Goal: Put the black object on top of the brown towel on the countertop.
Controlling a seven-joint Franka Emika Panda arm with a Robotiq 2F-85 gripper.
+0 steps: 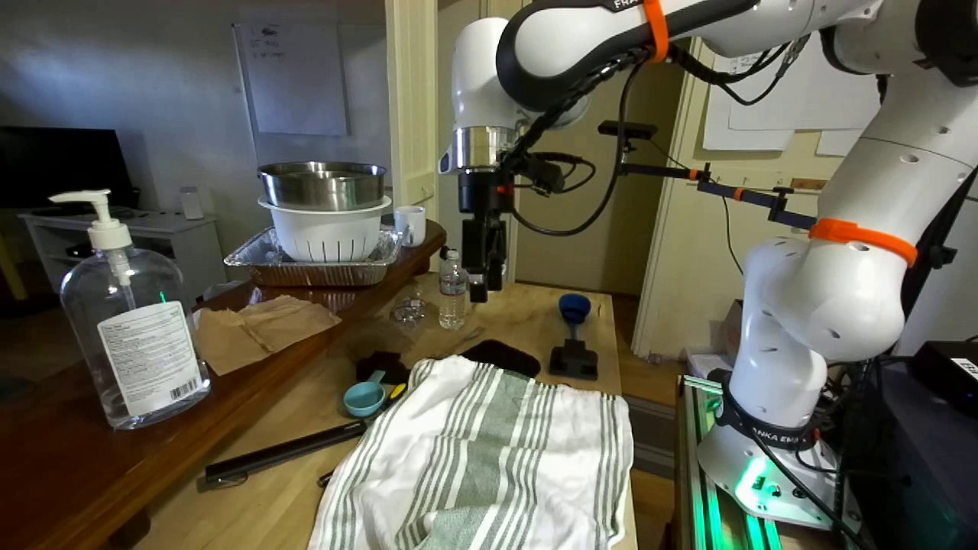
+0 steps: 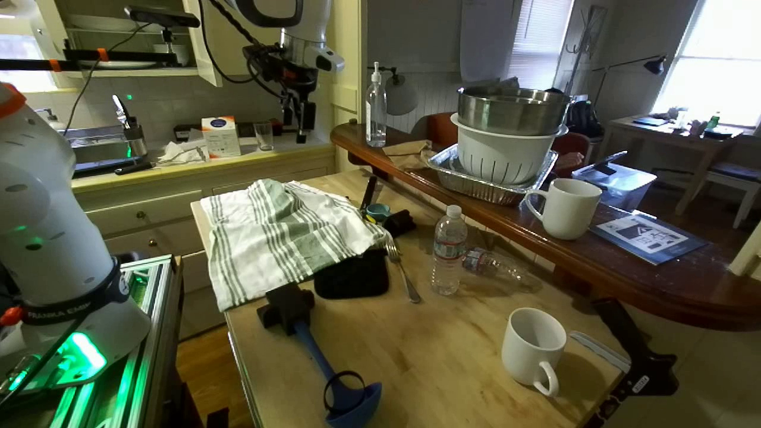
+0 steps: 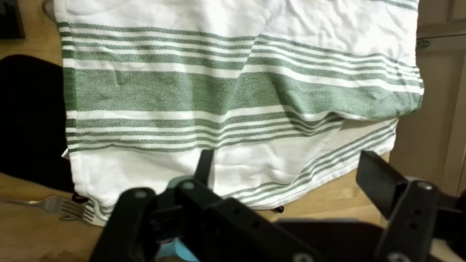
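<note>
Black pad [image 2: 354,278]: flat on the wooden countertop [image 2: 452,356], one edge under the striped towel [image 3: 164,91], in all three views; the wrist view crops it at the left. Other black things lie about, so which one the task means cannot be told.
Striped towel: white with green bands, rumpled; the wrist view alone shows a small white tag [image 3: 65,154] at its hem, against the pad.
Gripper [image 3: 285,160]: fingers [image 3: 380,183] spread well apart, plain in the wrist view; both exterior views show it pointing down, well above the countertop.
Fork [image 3: 54,204]: just beside the pad, tines at the towel's corner, clear in the wrist view.
Black block [image 2: 290,306]: near the pad, meeting the handle of a blue ladle [image 2: 324,364], in both exterior views.
Teal cup [image 1: 364,397]: beside the towel in both exterior views.
White mug [image 2: 529,351]: upright on the countertop, a black-handled tool [image 2: 645,371] just beside it; both show in an exterior view only.
Wooden ledge [image 1: 46,466]: bears brown paper [image 1: 260,328] and a pump bottle [image 1: 136,313], its barcode label legible as such in an exterior view only.
</note>
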